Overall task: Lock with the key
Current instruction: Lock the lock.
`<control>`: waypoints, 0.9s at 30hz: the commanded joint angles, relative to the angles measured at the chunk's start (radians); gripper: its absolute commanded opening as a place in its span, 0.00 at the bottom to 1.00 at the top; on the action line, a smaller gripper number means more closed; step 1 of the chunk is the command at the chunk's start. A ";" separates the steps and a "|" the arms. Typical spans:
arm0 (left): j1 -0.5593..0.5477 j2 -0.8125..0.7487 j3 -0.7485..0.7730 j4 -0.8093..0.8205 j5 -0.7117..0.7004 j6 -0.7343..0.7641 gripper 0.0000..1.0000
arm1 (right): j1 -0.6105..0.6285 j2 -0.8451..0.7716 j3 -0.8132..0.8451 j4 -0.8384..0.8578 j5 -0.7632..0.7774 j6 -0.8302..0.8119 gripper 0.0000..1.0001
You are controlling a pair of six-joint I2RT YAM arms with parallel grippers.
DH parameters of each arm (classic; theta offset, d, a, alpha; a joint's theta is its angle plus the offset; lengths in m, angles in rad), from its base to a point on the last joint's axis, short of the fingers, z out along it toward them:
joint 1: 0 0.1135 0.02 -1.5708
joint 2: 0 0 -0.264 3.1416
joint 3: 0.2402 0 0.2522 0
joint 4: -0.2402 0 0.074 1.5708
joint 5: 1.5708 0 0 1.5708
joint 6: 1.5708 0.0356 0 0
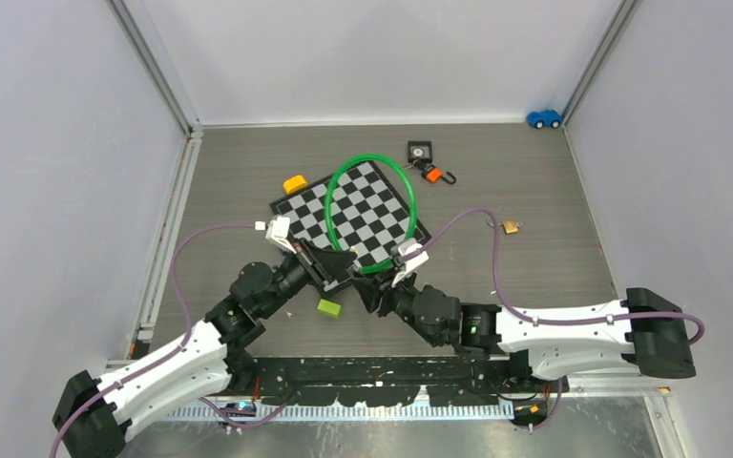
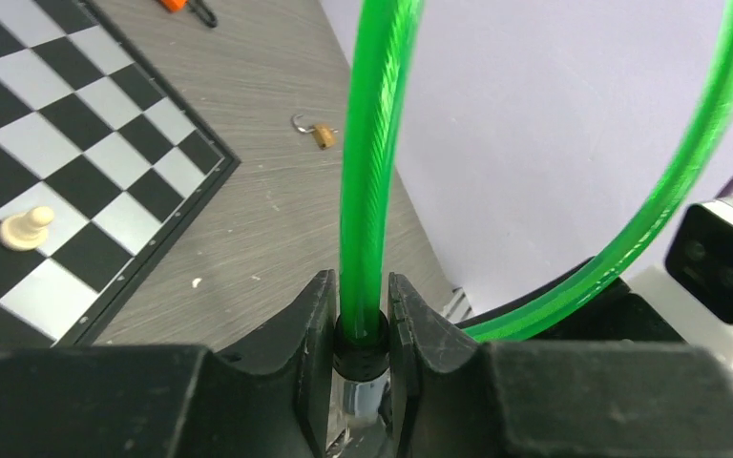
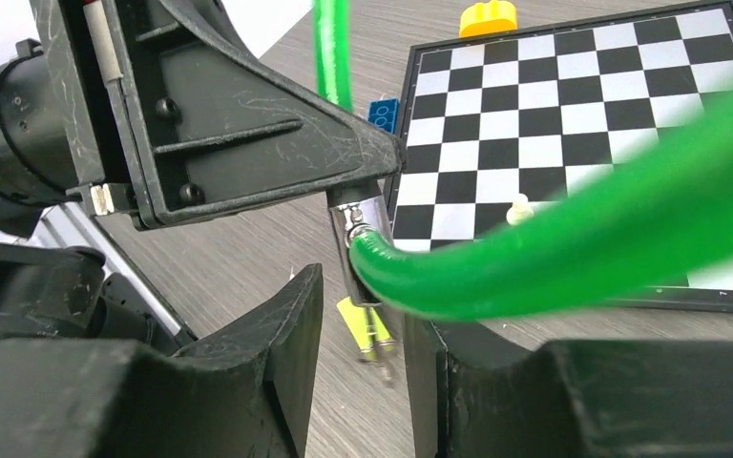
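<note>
Now left hand (image 2: 361, 329) clenched on cable (image 2: 370, 162) end. Right hand (image 3: 363, 305) loose around other end, at loop's 6 o'clock, by board (image 1: 305, 205). Ends look joined. Key in lock; locking not yet done.

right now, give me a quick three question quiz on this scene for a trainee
1. True or false: the left arm's jaws are clamped on one end of the green cable loop.
2. Which thing stands on the chessboard? A) orange clip B) white pawn C) brass padlock
3. Short answer: what small thing sits in the far right corner of the table?

Key: 1 true. 2 B. 3 the blue toy car.
</note>
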 commanded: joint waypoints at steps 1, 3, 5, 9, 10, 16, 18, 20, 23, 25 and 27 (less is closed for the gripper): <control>-0.005 -0.008 0.053 0.198 0.055 -0.006 0.00 | 0.006 -0.059 0.001 -0.051 -0.038 -0.008 0.42; -0.006 -0.005 0.052 0.200 0.054 -0.003 0.00 | 0.006 -0.081 -0.003 -0.064 -0.035 -0.012 0.42; -0.006 -0.001 0.052 0.201 0.054 -0.001 0.00 | 0.006 -0.104 -0.014 -0.063 -0.025 -0.012 0.43; -0.006 0.009 0.049 0.206 0.059 0.000 0.00 | 0.006 -0.137 -0.038 -0.044 -0.012 -0.010 0.43; -0.005 0.012 0.049 0.207 0.061 0.000 0.00 | 0.006 -0.142 -0.041 -0.043 -0.011 -0.010 0.43; -0.005 0.024 0.033 0.224 0.060 -0.003 0.00 | 0.006 -0.155 -0.051 -0.042 -0.018 -0.012 0.43; -0.006 0.029 0.028 0.230 0.059 -0.006 0.00 | 0.006 -0.161 -0.054 -0.044 -0.025 -0.013 0.43; -0.006 0.031 0.023 0.233 0.058 -0.010 0.00 | 0.006 -0.166 -0.059 -0.045 -0.026 -0.014 0.43; -0.006 0.036 0.009 0.247 0.057 -0.018 0.00 | 0.006 -0.180 -0.076 -0.030 -0.018 -0.001 0.43; -0.006 0.038 -0.002 0.256 0.054 -0.025 0.00 | 0.006 -0.188 -0.098 0.002 -0.010 0.017 0.43; -0.006 0.040 -0.015 0.263 0.046 -0.030 0.00 | 0.006 -0.188 -0.123 0.030 0.002 0.033 0.43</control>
